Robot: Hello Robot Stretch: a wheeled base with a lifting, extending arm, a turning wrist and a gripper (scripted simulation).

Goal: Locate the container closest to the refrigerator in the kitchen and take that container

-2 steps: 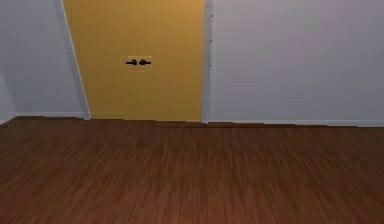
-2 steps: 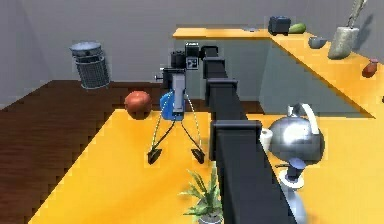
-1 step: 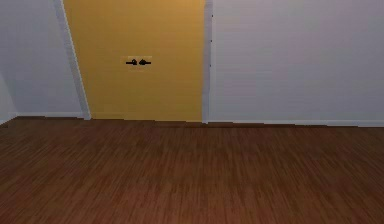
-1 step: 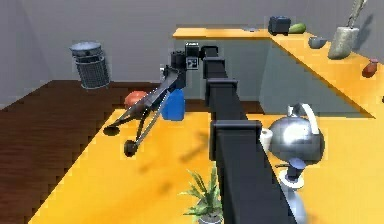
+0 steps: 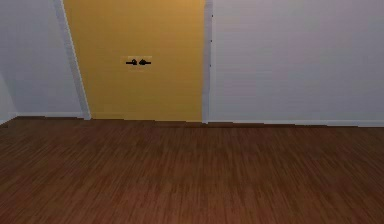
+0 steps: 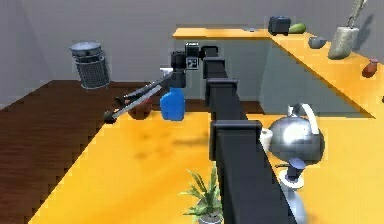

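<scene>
A blue bottle-shaped container (image 6: 172,101) stands out near the far left part of the orange countertop (image 6: 120,170) in the arm side view. The dark arm bar (image 6: 232,120) reaches up over the counter toward it. Left of the two white marker squares, the gripper (image 6: 115,114) slants down and left, its thin fingers (image 6: 137,99) passing just left of the blue container. A small dark brown round thing (image 6: 141,111) lies right by the fingers. I cannot tell whether the gripper holds anything.
A grey slatted bin (image 6: 90,65) stands on the dark wood floor beyond the counter. A metal kettle (image 6: 297,136) and small plant (image 6: 209,194) flank the arm. A toaster (image 6: 283,23), bowl (image 6: 316,42) and utensil jar (image 6: 345,41) line the far counter. Ahead, yellow double doors (image 5: 140,60).
</scene>
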